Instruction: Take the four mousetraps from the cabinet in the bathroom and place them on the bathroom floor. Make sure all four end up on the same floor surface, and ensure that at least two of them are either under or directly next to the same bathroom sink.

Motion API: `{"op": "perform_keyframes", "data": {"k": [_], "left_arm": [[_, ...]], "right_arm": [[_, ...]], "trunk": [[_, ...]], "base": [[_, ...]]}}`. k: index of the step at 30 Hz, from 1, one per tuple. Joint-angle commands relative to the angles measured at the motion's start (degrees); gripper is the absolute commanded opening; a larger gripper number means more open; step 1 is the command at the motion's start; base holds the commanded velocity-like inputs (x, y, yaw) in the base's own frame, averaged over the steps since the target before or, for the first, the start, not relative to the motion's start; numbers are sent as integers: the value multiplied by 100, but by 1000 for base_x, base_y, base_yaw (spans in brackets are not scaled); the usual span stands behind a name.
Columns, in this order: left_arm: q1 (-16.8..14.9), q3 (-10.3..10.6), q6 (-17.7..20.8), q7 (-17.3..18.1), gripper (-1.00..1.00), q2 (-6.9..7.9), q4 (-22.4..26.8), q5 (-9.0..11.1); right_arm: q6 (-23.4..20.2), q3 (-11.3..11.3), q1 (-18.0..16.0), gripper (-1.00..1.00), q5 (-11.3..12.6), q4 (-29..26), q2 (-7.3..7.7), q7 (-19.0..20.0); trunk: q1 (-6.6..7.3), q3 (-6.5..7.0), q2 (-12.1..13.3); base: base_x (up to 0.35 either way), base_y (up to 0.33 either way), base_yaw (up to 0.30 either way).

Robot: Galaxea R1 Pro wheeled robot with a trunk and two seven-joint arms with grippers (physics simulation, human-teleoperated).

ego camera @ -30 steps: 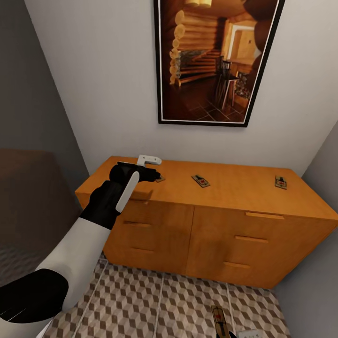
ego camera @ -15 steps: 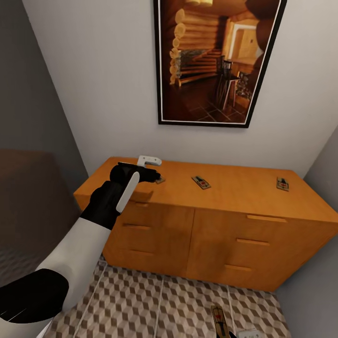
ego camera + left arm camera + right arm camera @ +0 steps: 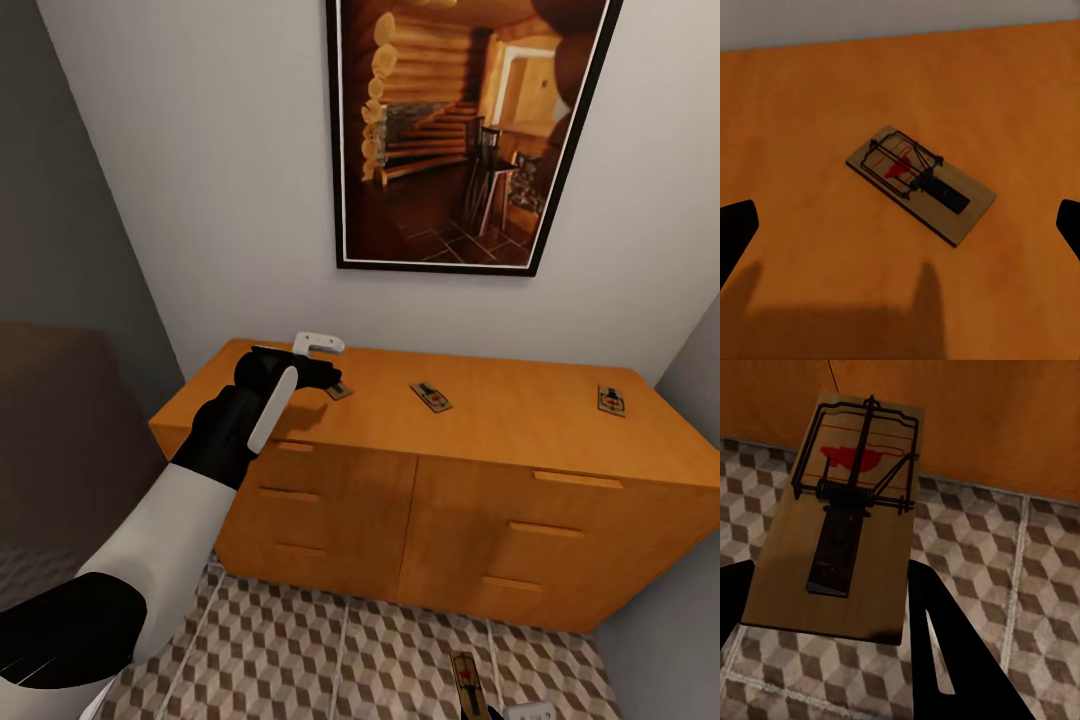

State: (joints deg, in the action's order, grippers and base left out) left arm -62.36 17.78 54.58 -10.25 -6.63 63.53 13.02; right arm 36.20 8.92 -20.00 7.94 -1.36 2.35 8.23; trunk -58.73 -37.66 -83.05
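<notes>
Three mousetraps lie on top of the orange-brown cabinet (image 3: 500,430): one at the left (image 3: 340,390), one in the middle (image 3: 430,397), one at the far right (image 3: 611,401). My left gripper (image 3: 325,378) hovers over the left mousetrap (image 3: 919,184), open, its fingertips (image 3: 735,232) wide apart on either side of it and clear of it. Low by the cabinet front, my right gripper (image 3: 829,574) is shut on a fourth mousetrap (image 3: 847,517), held a little above the cube-patterned bathroom floor (image 3: 1020,547). That trap (image 3: 465,685) sits at the head view's lower edge.
A large framed picture (image 3: 450,130) hangs on the white wall above the cabinet. Grey walls close in at left and right. A dark brown block (image 3: 60,430) stands left of the cabinet. Patterned floor (image 3: 300,650) lies open in front of the drawers.
The head camera has shifted slightly, so the cabinet sits a little lower in the picture. The trap by my left gripper shows a bit more. Both arms hold their poses.
</notes>
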Motion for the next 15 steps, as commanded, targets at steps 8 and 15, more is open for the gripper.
{"op": "perform_keyframes", "data": {"k": [8,15], "left_arm": [[-4,17,10,-56,100,-8,-99,60],[-4,34,9,-56,100,-56,-113,60]], "right_arm": [[17,40,-3,-100,85,5,2,61],[18,40,-3,-100,85,5,2,63]], "trunk": [[0,-5,-3],[0,-5,-3]], "base": [[1,0,0],[8,0,0]]}}
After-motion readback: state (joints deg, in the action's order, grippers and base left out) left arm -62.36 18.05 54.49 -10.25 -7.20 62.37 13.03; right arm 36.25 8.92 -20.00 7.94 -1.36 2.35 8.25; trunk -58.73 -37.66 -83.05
